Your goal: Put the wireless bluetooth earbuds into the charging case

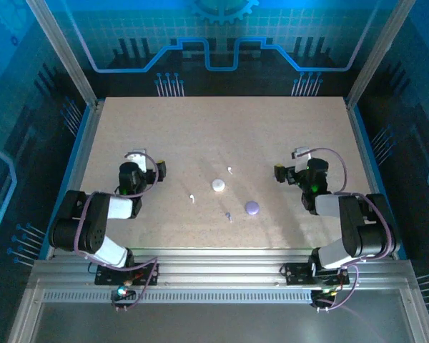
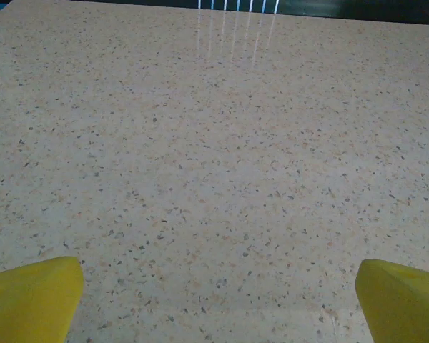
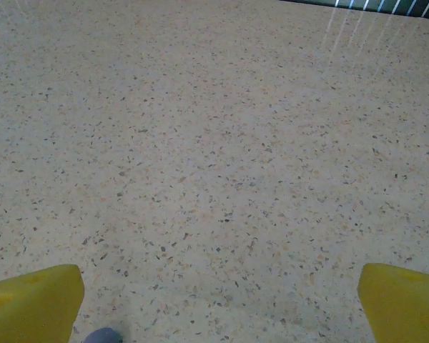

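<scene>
Located charging case (image 1: 219, 185) at mid-tabletop (image 1: 200, 121) from overhead, well apart from both arms. Noted white earbud (image 1: 230, 170) just behind it, second white earbud (image 1: 192, 197) to its left, lavender earbud (image 1: 229, 215) nearer, beside lavender disc (image 1: 252, 208). Confirmed from wrist views left gripper (image 2: 216, 304) and right gripper (image 3: 218, 304) spread wide, holding nothing, over bare speckled surface. Could not identify grey shape (image 3: 104, 336) at right wrist view's bottom edge.

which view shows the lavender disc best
Top external: the whole lavender disc lies in the open, right of centre. The right wrist view has a bluish sliver at its bottom edge, perhaps it, too cropped to tell. The left wrist view faces table elsewhere.
</scene>
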### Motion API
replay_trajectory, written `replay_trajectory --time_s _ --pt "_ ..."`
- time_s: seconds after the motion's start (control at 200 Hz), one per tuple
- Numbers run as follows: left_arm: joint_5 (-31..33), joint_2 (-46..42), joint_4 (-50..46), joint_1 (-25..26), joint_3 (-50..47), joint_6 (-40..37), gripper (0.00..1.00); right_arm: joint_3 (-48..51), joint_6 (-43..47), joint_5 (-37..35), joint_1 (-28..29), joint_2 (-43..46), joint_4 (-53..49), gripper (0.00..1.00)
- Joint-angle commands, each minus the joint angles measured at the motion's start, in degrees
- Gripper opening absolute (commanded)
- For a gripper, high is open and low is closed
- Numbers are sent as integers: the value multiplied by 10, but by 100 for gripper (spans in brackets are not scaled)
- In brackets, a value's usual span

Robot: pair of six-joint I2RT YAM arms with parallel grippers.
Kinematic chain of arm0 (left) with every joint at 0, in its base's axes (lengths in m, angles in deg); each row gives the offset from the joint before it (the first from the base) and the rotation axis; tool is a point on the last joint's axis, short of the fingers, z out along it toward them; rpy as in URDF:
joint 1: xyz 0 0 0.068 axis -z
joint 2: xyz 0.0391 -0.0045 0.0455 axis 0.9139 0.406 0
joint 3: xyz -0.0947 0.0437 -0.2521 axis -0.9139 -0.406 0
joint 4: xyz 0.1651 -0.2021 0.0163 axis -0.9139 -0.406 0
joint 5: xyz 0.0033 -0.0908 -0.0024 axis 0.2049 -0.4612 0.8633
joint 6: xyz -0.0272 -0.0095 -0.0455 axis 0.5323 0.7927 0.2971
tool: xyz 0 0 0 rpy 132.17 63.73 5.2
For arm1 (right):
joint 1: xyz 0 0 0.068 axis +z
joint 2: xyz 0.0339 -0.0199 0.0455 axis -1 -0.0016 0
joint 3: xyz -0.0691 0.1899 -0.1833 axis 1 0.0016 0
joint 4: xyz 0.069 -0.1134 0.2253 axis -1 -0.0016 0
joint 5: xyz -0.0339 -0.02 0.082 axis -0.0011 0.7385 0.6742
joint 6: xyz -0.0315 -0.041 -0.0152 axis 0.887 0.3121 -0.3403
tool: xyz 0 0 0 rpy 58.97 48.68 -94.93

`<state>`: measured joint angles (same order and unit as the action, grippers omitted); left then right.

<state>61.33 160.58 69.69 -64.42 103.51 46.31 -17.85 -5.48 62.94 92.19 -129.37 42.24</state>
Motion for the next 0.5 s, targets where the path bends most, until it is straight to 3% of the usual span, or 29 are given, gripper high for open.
replay_trajectory --time_s 0.0,0.495 --pt "-19 8 27 -7 15 -15 99 -16 -8 -4 4 -8 24 100" --pt "-22 8 24 -8 16 -14 99 -17 -9 -1 2 -9 24 100"
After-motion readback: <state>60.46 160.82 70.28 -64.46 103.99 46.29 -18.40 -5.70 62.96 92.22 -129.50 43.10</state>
